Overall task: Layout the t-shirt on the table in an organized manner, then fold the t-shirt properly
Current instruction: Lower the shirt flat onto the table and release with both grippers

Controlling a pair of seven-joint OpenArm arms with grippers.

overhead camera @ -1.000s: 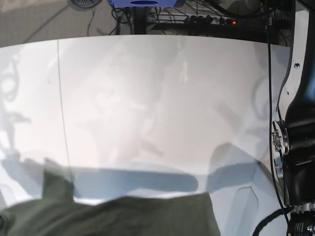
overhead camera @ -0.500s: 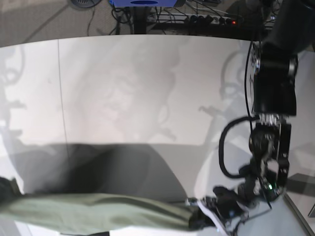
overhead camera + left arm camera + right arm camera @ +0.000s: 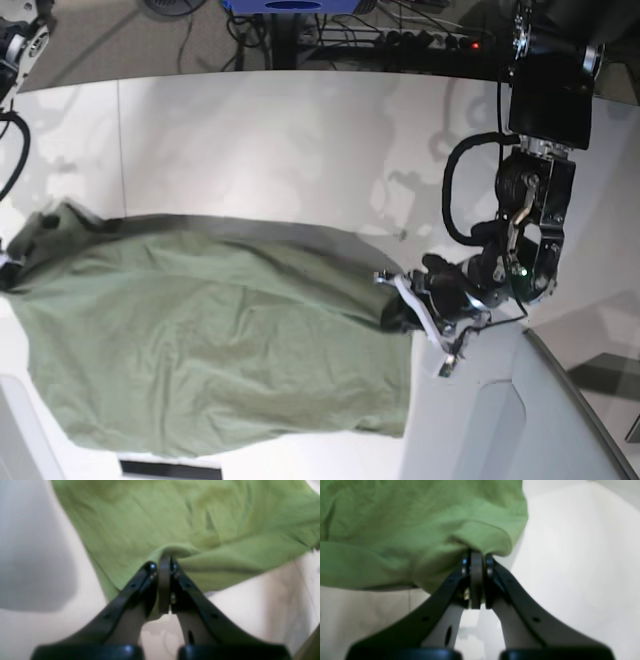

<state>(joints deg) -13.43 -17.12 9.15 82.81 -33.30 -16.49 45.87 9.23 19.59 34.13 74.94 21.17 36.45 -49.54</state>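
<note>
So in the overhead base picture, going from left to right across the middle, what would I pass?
The green t-shirt spread over the white table → the left gripper pinching the shirt's right corner → the black arm above it.

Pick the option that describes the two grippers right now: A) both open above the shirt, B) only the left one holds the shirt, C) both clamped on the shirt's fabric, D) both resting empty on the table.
C: each wrist view shows the left gripper and right gripper pinching the t-shirt.
</note>
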